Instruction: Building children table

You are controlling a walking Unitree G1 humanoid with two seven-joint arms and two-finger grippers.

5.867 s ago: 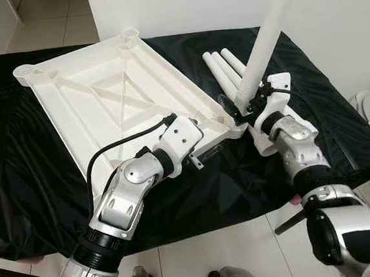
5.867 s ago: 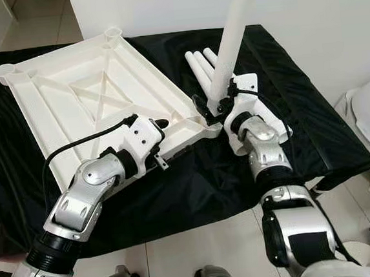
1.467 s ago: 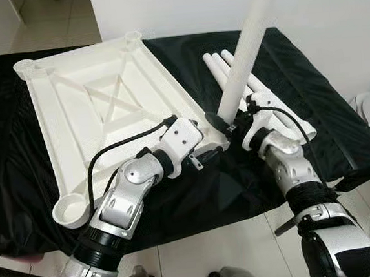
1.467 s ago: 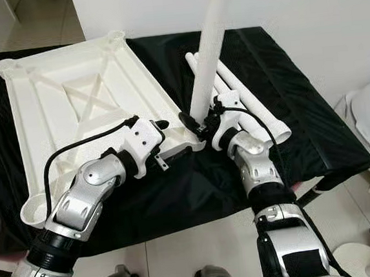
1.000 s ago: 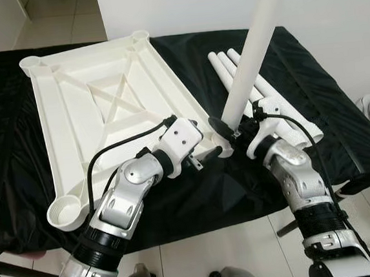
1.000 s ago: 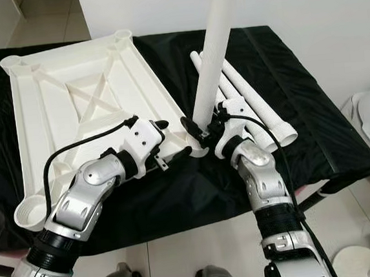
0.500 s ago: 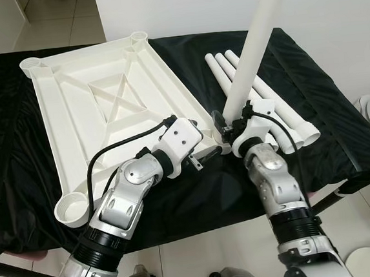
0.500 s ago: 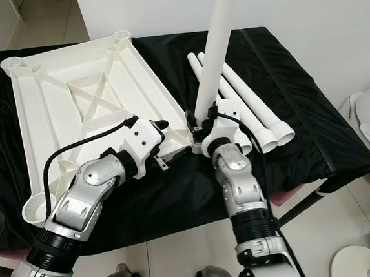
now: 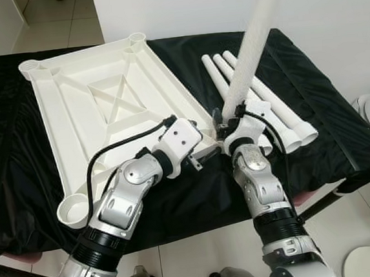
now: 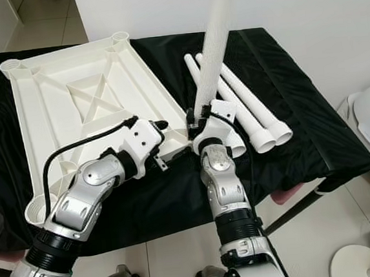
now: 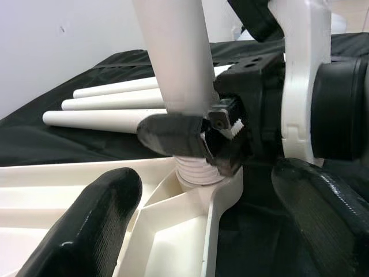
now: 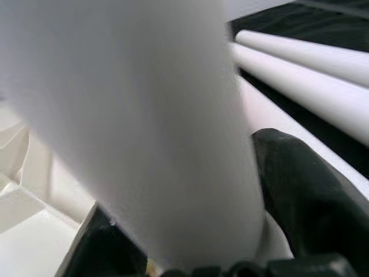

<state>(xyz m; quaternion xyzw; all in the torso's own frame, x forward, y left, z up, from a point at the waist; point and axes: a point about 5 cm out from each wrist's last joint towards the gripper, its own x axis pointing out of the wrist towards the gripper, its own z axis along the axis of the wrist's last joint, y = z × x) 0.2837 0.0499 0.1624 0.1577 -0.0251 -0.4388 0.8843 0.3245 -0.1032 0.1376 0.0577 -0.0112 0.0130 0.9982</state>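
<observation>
The white leg [image 9: 250, 48] is standing threaded-end-down in the upturned table panel's [image 9: 73, 116] near corner socket, so the right gripper [image 11: 190, 135] is pinching it low, probably screwing it in. The left gripper [image 11: 196, 222], fingers spread, is bracing beside that corner. Spare legs [image 9: 269, 105] are waiting on the black tabletop [image 9: 339, 125].

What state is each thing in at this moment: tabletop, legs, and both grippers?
Tabletop: upside down on black cloth, ribs up.
Held leg: upright, threaded end in the near corner socket.
Spare legs: three, lying flat.
Right gripper: shut on held leg.
Left gripper: open, by that corner.
</observation>
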